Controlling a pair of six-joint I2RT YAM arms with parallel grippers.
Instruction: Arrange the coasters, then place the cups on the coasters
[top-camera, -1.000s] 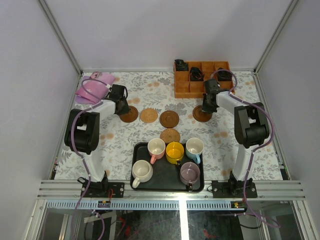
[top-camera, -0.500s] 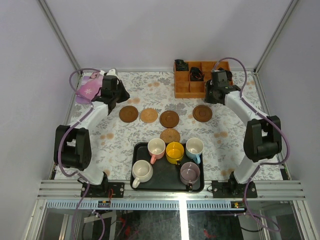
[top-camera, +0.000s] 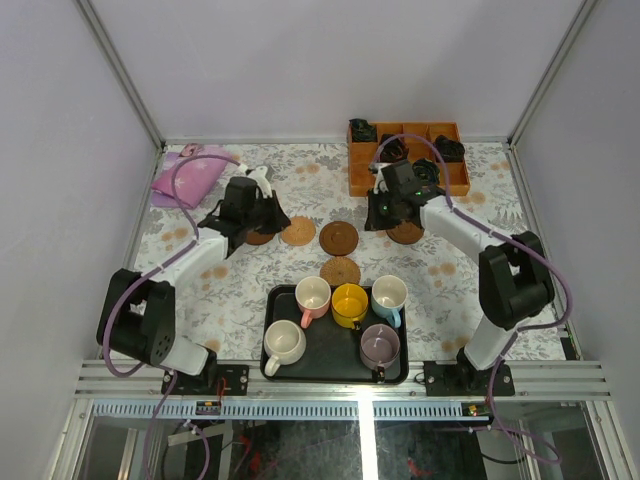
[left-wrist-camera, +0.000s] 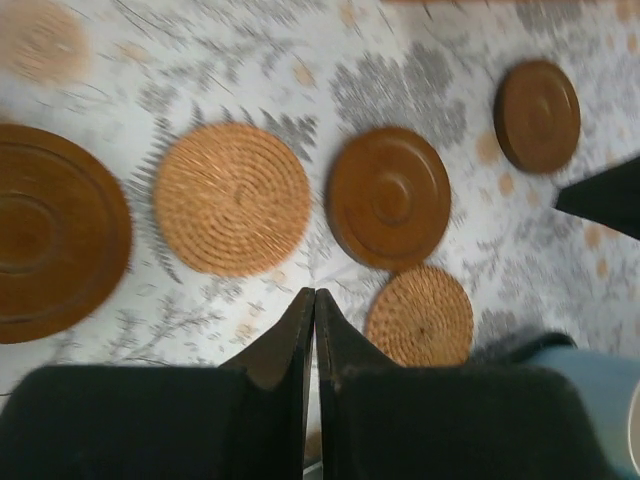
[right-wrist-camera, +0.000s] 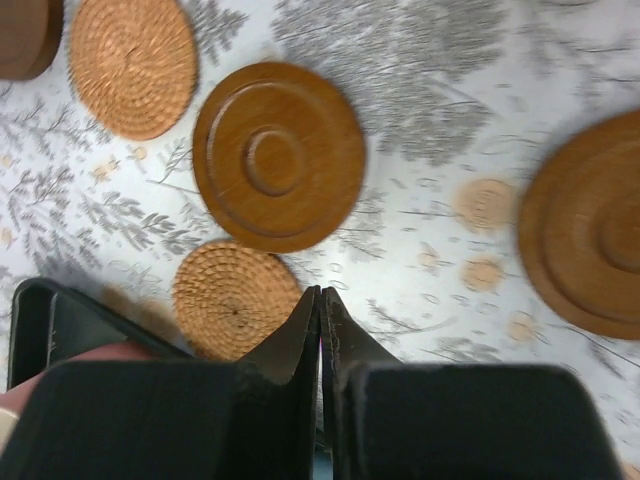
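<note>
Brown wood and tan wicker fill both wrist views as the two arms hang low over the floral worktop (top-camera: 220, 290), each pair of jaws pressed together and gripping nothing. Ahead of the left jaws, a woven tan coaster (left-wrist-camera: 232, 212) and a dark ridged coaster (left-wrist-camera: 388, 197) lie side by side without touching. Another dark coaster (left-wrist-camera: 50, 230) sits off to the left, and a fifth, also dark (left-wrist-camera: 537, 115), lies far ahead to the right. The smaller woven coaster (left-wrist-camera: 420, 315) rests just right of the left jaws' tips. In the right wrist view the same disc lies just left of the right jaws. From above, four discs form a row across the worktop, while this one sits out of line between the row and the black tray (top-camera: 278, 300). It looks like the last piece of arranging left. Meeting jaws probably suit nudging a flat disc sideways better than pinching it. Behind both pairs of jaws, toward the arm bases, all five cups wait in the tray: cream-white cup (top-camera: 284, 343), mauve cup (top-camera: 380, 346), pink cup (top-camera: 313, 295), yellow cup (top-camera: 350, 303) and light-blue cup (top-camera: 388, 294). None is on a coaster yet, presumably held back until the layout is settled.
</note>
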